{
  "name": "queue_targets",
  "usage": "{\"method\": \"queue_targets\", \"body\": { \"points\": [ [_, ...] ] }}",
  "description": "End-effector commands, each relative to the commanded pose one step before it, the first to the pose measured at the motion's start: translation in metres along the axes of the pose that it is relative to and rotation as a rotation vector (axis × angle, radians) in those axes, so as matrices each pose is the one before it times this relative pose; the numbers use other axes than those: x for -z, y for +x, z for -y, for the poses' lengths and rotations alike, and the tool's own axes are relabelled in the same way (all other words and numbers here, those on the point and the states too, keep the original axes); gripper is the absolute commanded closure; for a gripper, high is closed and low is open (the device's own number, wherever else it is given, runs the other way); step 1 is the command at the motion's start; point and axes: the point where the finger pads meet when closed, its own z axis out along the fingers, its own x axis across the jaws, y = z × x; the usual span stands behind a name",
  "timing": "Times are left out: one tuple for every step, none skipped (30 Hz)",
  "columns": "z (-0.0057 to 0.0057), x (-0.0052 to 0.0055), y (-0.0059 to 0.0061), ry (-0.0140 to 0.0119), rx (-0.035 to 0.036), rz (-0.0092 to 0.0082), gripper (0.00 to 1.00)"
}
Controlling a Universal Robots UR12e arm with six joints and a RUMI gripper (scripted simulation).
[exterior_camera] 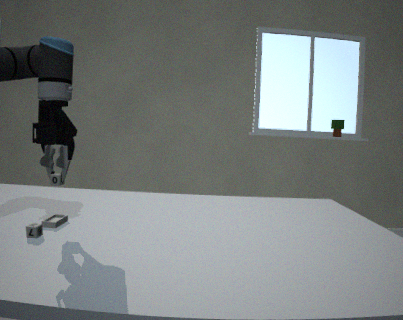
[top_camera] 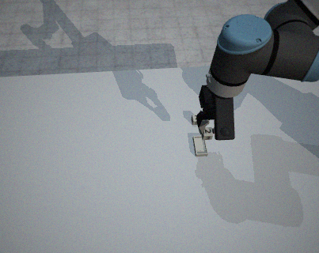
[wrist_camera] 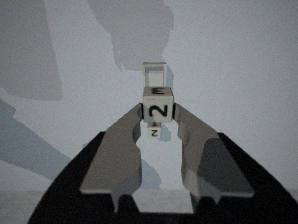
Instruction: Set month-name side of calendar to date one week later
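Now the black two-jaw gripper [wrist_camera: 158, 116] is grasping a small white number cube [wrist_camera: 158, 107] high above the table, over the shallow white tray [wrist_camera: 154, 73]. Probably a reorienting step; next, lower it flat into the tray.

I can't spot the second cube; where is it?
Exterior view: the loose cube lies on the table, left side, just beside the tray, under the raised gripper.

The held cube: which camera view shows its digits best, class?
The wrist view: the cube sits close between the gripper fingers, a 2 facing the camera. The top view shows it small, partly under the arm; the exterior view shows it tiny.
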Motion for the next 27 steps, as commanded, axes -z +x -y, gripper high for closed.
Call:
{"method": "queue_targets", "body": {
  "points": [
    [0.00033, -0.00078, -0.00275, 0.00635, 0.00667, 0.00383, 0.9],
    [0.0, -0.00017, 0.00006, 0.00004, 0.00004, 0.00015, 0.9],
    [0.0, 0.0, 0.0, 0.0, 0.0, 0.0, 0.9],
    [0.0, 0.0, 0.0, 0.0, 0.0, 0.0, 0.9],
    [0.00018, -0.00036, 0.00009, -0.00002, 0.00035, -0.00022, 0.9],
    [0.00011, -0.00088, -0.00023, 0.0, 0.00014, 0.00058, 0.9],
    [0.00017, -0.00138, -0.0004, 0.00013, 0.00013, 0.00104, 0.9],
    [0.00019, -0.00172, -0.0006, 0.00028, 0.00018, 0.0016, 0.9],
    [0.00001, -0.00132, 0.0, 0.00007, 0.00003, 0.00005, 0.9],
    [0.00002, -0.00163, 0.0, 0.0001, 0.00002, 0.00002, 0.9],
    [0.00003, -0.00194, 0.00001, 0.0001, 0.0, -0.00002, 0.9],
    [0.00003, -0.00224, 0.0, 0.00012, 0.0, -0.00003, 0.9],
    [0.0, -0.00251, 0.0, 0.00002, 0.0, 0.0, 0.9],
    [-0.00001, -0.00276, -0.00001, 0.00001, 0.0, 0.0, 0.9],
    [-0.00001, -0.00296, 0.0, 0.00001, 0.0, 0.0, 0.9],
    [-0.00001, -0.00313, 0.0, 0.00001, 0.0, 0.0, 0.9],
    [-0.00001, -0.00327, -0.00001, 0.00001, 0.0, 0.0, 0.9],
    [-0.00001, -0.00336, -0.00001, 0.00001, 0.0, 0.0, 0.9],
    [-0.00001, -0.0034, 0.0, 0.00001, 0.0, 0.0, 0.9],
    [0.0, 0.0, 0.0, 0.0, 0.0, 0.0, 0.9],
    [0.0, 0.0, 0.0, 0.0, 0.0, 0.0, 0.9],
    [-0.00001, -0.00341, 0.0, 0.00001, 0.0, 0.0, 0.9],
    [-0.00001, -0.00338, -0.00001, 0.00001, 0.0, 0.0, 0.9],
    [-0.00001, -0.0033, 0.0, 0.00001, 0.0, 0.0, 0.9],
    [-0.00001, -0.00319, 0.0, 0.00001, 0.0, 0.0, 0.9],
    [-0.00001, -0.00305, -0.00001, 0.00001, 0.0, 0.0, 0.9],
    [-0.00001, -0.00286, 0.0, 0.00001, 0.0, 0.0, 0.9]
  ]
}}
